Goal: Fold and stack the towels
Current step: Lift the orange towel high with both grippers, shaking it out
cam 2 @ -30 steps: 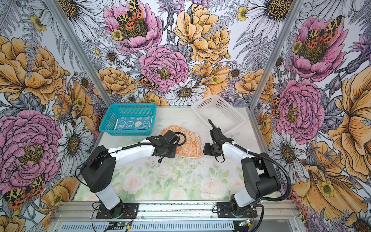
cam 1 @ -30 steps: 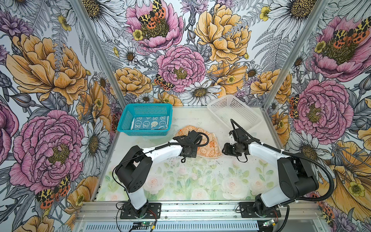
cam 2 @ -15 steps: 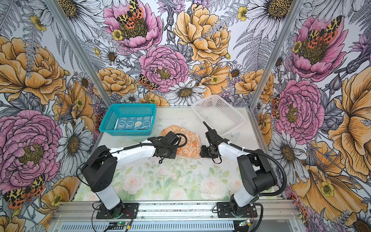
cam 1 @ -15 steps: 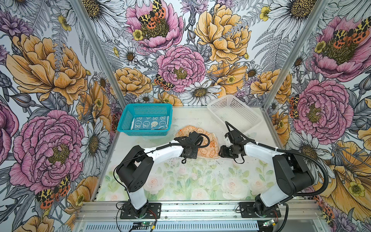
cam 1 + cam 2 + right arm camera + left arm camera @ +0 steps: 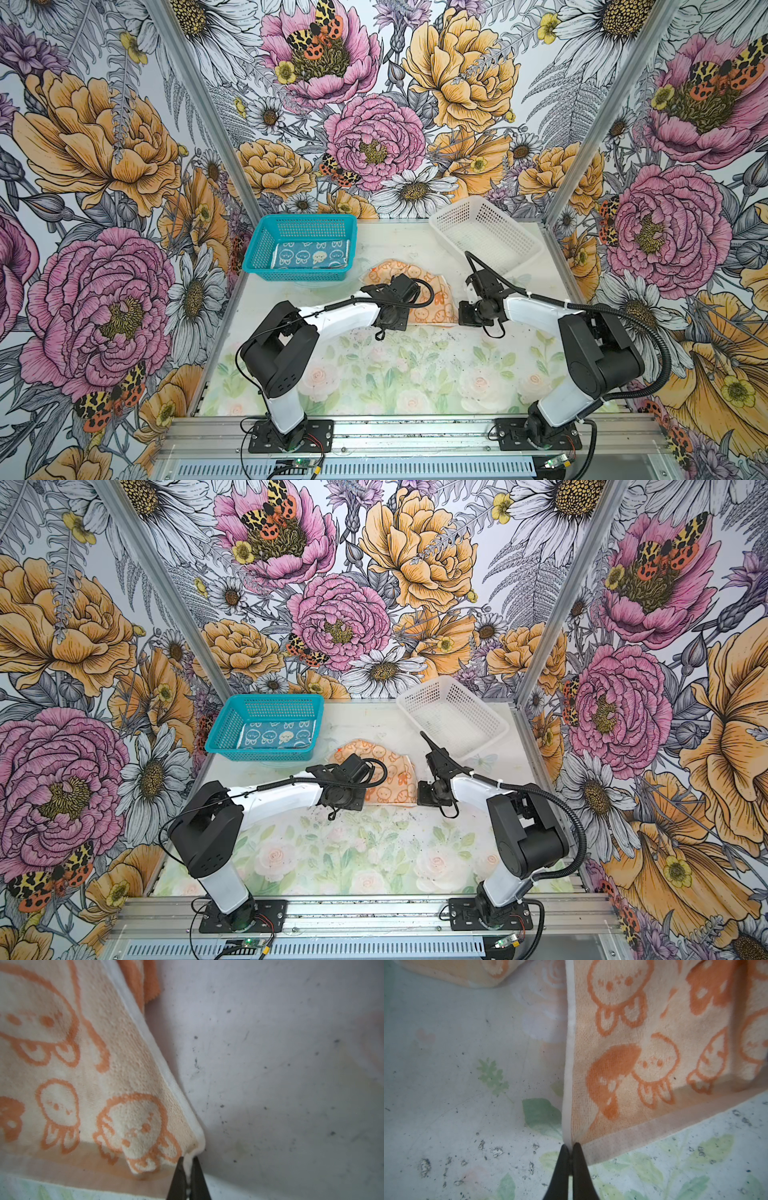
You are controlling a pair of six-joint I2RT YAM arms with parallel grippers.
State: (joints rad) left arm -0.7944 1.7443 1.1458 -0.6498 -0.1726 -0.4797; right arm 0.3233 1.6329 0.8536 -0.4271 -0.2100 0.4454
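Both top views are bright, sharp and evenly lit from above. The arms throw only faint, soft shadows on the desk [image 5: 415,374], whose far part looks washed pale. The posts splay outward toward the edges. The wrist views are dimmer and softer: the towel [image 5: 633,1053] shades the desk beneath it, and the left tool [image 5: 570,1148] and right tool [image 5: 188,1160] are dark and out of focus.

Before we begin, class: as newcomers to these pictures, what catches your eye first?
The peach towel mid-table, its two near corners pinched by the left fingers and right fingers. Behind it, back left, a teal towel lies in the blue basket. Loud floral walls rise all around.
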